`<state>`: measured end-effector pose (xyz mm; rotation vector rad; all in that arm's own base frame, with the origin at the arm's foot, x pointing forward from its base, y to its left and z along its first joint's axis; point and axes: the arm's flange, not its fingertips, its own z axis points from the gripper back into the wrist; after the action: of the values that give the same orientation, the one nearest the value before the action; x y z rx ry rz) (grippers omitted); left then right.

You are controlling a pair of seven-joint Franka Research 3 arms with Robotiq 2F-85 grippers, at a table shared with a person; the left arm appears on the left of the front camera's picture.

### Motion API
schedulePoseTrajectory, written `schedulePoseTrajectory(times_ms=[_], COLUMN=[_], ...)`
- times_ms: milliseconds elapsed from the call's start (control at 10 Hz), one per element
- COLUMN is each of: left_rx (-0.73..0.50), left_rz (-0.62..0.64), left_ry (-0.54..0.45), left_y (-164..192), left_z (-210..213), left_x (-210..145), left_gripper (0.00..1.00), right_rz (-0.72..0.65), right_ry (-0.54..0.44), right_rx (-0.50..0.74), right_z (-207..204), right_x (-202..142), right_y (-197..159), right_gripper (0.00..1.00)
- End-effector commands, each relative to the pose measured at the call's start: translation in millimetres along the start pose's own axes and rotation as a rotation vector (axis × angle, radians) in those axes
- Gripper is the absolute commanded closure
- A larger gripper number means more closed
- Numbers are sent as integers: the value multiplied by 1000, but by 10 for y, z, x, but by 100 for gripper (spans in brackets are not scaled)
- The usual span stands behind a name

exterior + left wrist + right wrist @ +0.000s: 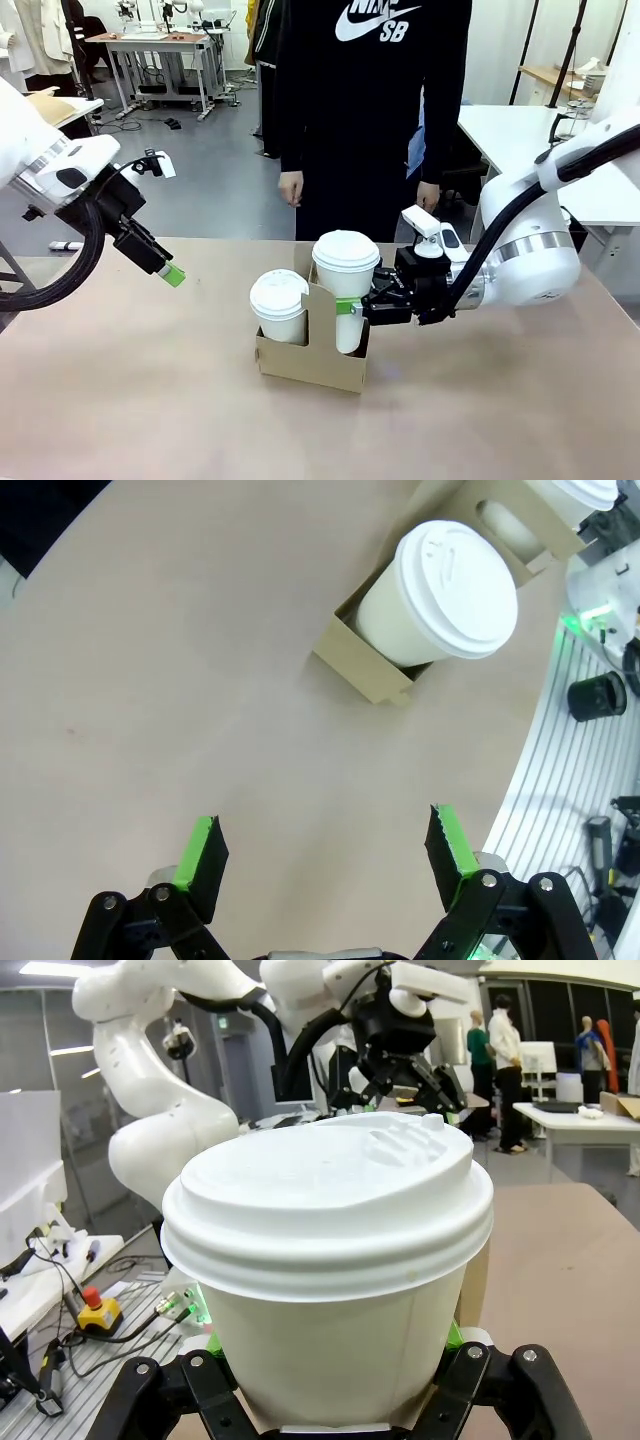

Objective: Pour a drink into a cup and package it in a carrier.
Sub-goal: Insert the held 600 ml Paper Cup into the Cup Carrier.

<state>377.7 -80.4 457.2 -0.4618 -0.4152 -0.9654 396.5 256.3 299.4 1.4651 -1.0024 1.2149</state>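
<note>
Currently on your table [120, 400]: one low brown cardboard carrier [310, 362] with tall handle tab, near the middle. It holds two tall white lidded paper cups: your right gripper [352, 305] clamps the taller-sitting cup [345, 275]; the lower cup [279, 308] stands free. Your left gripper [172, 274] hangs spread, holding nothing, well apart.

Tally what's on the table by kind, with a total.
Lidded white paper cups: 2, a shorter-standing one on the carrier's left side and a higher one between the right gripper fingers
Brown cardboard carrier: 1
Total: 3
</note>
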Motion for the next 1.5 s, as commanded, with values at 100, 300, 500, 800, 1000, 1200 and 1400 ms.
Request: schedulePoseTrajectory(times_ms=[100,300,500,800,1000,1200,1400], left_rx=[-4,-4,-4,-4,-4,-4,-4], left_rz=[-16,-16,-16,-16,-16,-16,-16], left_ry=[-22,-22,-22,-22,-22,-22,-22], left_y=[13,13,13,13,13,13,13], left_z=[-5,-5,-5,-5,-5,-5,-5], left_x=[-1,-1,-1,-1,-1,-1,-1], left_gripper=[0,0,0,0,0,0,0], right_rz=[31,44,55,94,134,128,117], right_ry=[27,37,50,-8,-23,45,93], right_rx=[7,18,53,61,76,88,93], right_z=[16,78,132,180,177,127,86], right_x=[-145,-257,-350,-330,-270,-311,-337], right_y=[-131,-188,-231,-198,-165,-230,-258], right_gripper=[20,20,20,20,20,20,20])
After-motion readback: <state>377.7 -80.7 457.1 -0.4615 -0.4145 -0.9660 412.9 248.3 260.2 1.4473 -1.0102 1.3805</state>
